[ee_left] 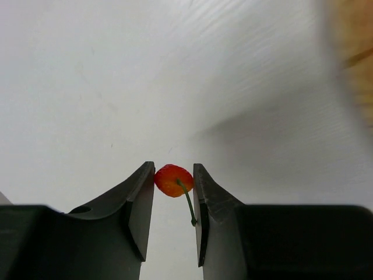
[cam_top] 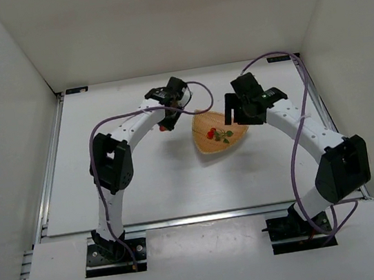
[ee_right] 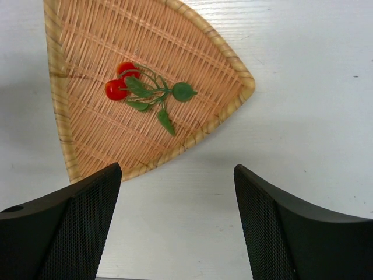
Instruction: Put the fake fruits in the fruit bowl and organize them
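A single red-orange fake fruit (ee_left: 172,180) with a thin green stem is pinched between the tips of my left gripper (ee_left: 173,175), which is shut on it over the white table. From above, that fruit (cam_top: 163,126) shows just left of the fruit bowl (cam_top: 209,148). The bowl is a woven, light-brown, rounded-triangle dish (ee_right: 105,46). A cluster of red fruits with green leaves (ee_right: 143,88) lies inside it, also visible from above as the cluster (cam_top: 217,134). My right gripper (ee_right: 178,170) hangs open over the table beside the bowl's edge, holding nothing; from above, the right gripper (cam_top: 234,115) is at the bowl's far right corner.
White walls enclose the table (cam_top: 138,188) at the back and on both sides. A metal rail (cam_top: 48,166) runs along the left edge. Purple cables (cam_top: 295,166) trail along both arms. A blurred part of the bowl (ee_left: 356,52) shows at the right of the left wrist view.
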